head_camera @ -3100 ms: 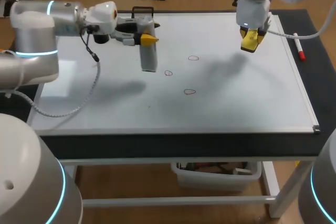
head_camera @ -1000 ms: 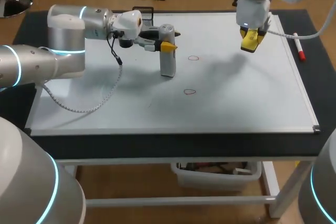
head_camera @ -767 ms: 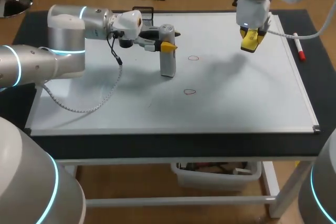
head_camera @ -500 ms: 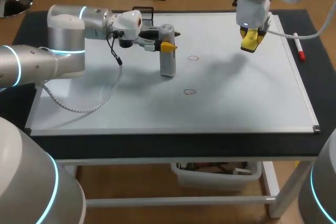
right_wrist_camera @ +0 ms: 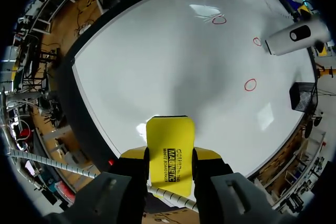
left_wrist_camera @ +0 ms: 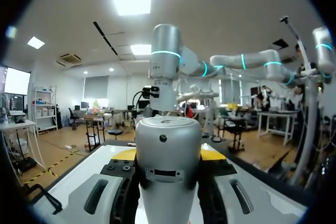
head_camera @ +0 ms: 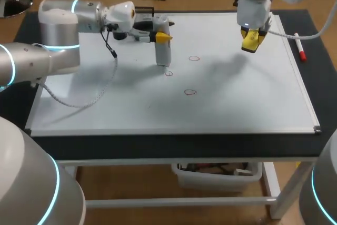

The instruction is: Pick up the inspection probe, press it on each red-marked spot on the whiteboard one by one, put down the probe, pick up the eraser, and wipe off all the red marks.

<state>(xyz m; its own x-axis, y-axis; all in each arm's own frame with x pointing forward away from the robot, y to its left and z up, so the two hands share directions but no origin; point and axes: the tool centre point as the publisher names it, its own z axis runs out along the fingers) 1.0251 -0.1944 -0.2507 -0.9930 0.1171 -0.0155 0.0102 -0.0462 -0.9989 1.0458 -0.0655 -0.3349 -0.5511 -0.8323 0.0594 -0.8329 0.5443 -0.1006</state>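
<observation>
The inspection probe (head_camera: 162,48), a silver cylinder, stands upright in my left gripper (head_camera: 161,37), which is shut on it from the side. Its lower end is just behind the leftmost red mark (head_camera: 168,73) on the whiteboard (head_camera: 237,104). Two more red marks (head_camera: 194,58) (head_camera: 190,92) lie to the right. In the left wrist view the probe (left_wrist_camera: 168,182) fills the gap between the yellow tips. My right gripper (head_camera: 251,41) hangs above the board's far right, shut on the yellow eraser (right_wrist_camera: 169,150). The right wrist view shows all three marks (right_wrist_camera: 250,84) and the probe (right_wrist_camera: 291,38) beyond.
A red marker pen (head_camera: 300,48) lies on the dark mat past the board's right edge. A black holder (head_camera: 143,10) stands at the board's far edge behind the probe. The board's frame (head_camera: 303,90) runs along the right.
My left arm has drawn the probe back and to the left, off the leftmost red mark, which now shows again. The right arm has not moved.
</observation>
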